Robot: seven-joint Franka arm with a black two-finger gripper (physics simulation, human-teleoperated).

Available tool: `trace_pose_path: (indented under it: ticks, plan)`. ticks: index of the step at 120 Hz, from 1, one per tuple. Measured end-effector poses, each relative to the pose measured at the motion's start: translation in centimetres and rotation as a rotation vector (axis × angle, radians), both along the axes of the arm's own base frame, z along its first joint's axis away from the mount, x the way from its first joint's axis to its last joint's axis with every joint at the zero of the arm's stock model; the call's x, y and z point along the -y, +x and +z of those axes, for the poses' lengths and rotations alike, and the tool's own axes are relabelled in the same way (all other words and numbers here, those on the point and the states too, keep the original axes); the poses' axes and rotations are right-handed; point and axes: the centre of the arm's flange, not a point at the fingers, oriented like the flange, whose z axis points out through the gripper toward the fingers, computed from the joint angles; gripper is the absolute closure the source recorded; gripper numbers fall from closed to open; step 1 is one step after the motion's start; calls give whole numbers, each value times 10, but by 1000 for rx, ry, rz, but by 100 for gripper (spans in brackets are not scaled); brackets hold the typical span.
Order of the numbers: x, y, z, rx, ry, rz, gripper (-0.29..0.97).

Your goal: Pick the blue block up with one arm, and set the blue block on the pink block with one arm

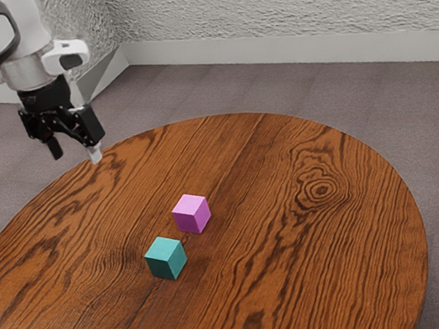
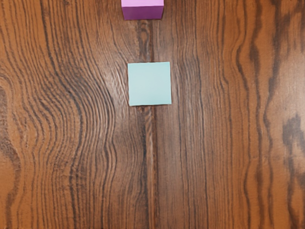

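One small teal-blue cube (image 1: 166, 257) sits flat on the round, dark-grained wooden bench (image 1: 322, 282), near its middle. A small pink cube (image 1: 191, 213) stands just beside it, with a narrow strip of wood between the two. In the wrist view the teal-blue cube (image 2: 149, 83) lines up with the pink cube (image 2: 142, 9), their faces roughly parallel. The black fingers (image 1: 92, 151) hang well apart from both cubes, high over the bench's edge at the exterior view's left, spread open and holding nothing.

The closeness of the cubes looks like the main hazard. If the fingers come down astride the line joining the two, one finger could land in the gap and nudge the pink cube, so gripping across the free sides seems safer. An off-centre descent could push or tip the teal-blue cube. At the stacking step, a skewed release could leave it overhanging and let it slide off.
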Motion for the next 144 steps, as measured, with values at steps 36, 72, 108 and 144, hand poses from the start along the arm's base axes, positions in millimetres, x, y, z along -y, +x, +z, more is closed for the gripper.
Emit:
trace_pose_path:
  ticks: [36,72,108,144]
  plan:
    - [0,2,-95,-78,-48,84,0]
    - [24,36,-192,-64,-31,131,0]
    - [27,40,-243,10,-32,179,0]
    - [23,52,-276,41,-24,151,0]
